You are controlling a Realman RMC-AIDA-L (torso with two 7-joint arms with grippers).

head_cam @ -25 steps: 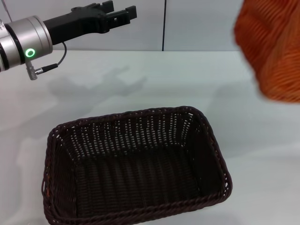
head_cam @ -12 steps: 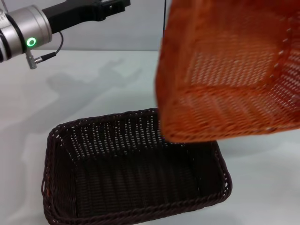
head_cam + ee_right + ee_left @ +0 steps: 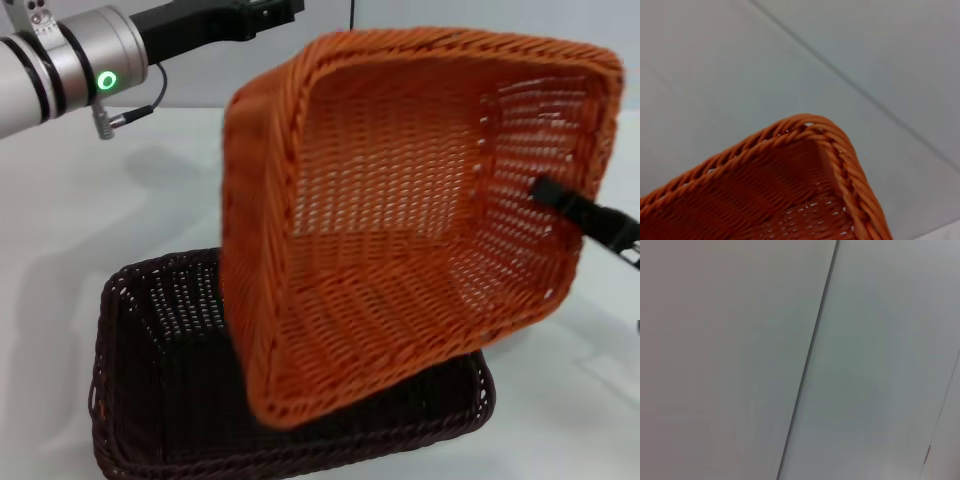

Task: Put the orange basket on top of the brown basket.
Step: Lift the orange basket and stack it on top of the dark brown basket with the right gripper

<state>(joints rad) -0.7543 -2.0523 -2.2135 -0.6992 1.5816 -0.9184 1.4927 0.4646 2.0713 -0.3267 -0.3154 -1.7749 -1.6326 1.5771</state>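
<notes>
The tabletop (image 3: 110,225) is a plain, pale grey-white surface that runs back to a light wall. The brown basket (image 3: 160,400) sits directly on it at the near edge, upright with its opening facing up. Its right part is hidden behind the raised orange basket (image 3: 400,220).

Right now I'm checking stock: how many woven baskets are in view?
2. The orange basket is held tilted in the air by the right gripper; the brown basket sits on the table beneath it, partly covered.
</notes>
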